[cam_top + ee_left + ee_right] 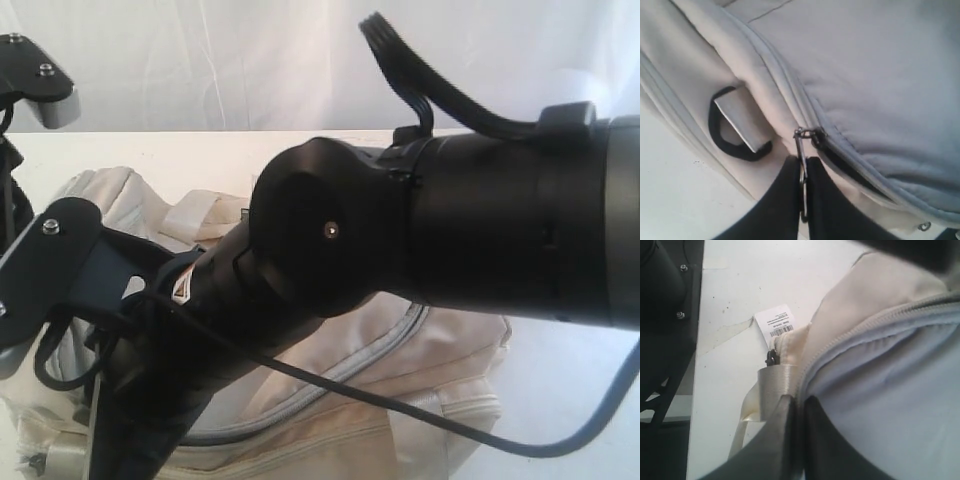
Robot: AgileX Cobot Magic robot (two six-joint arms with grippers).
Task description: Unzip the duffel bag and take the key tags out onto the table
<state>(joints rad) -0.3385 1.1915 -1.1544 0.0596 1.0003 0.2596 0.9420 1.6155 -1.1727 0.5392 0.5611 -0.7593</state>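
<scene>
The left gripper (803, 172) is pressed together on the metal zipper pull (800, 145), just beside a black D-ring (722, 135), evidently so it can draw the slider along. The duffel bag (440, 350) lies on the desk (575, 375), barely unzipped. The right gripper (799, 407) pinches the bag's edge fabric, probably to brace it. The key tags are not visible.

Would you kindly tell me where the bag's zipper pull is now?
In the left wrist view, the zipper pull sits pinched in the shut left gripper, beside the black D-ring at the end of the duffel bag.
</scene>
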